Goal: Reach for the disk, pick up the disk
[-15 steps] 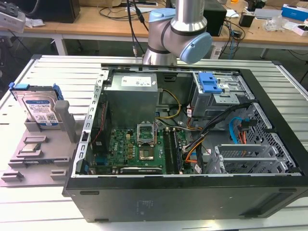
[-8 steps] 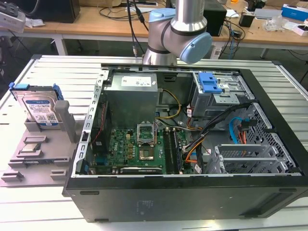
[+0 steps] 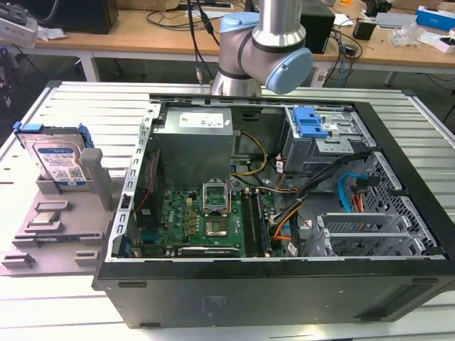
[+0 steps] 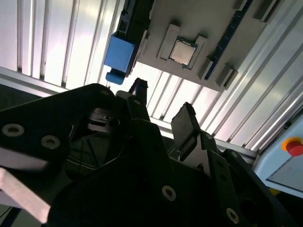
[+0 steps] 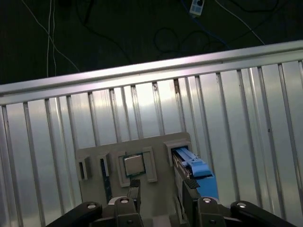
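Claw [image 5: 162,190] spread wide and empty above the grey holder [image 5: 92,153], the disk [image 5: 196,171] untouched.
Standing here, I see the disk sits on edge in its slot, on the exterior view's left of the open computer case [image 3: 284,177]. One finger lines up nearer the small chip [image 5: 134,164] than the disk. A straight drop could, I reckon, strike the blue bracket or holder wall and tip the drive instead of straddling it.

Exterior view: bright, even overhead room light, with soft shadow inside the open black computer case [image 3: 284,298]. Second wrist view: ribbed silver metal table [image 4: 71,42] glares white behind the black gripper [image 4: 162,98], a backlit silhouette. First wrist view: slats gleam, dark floor [image 5: 142,28] beyond.
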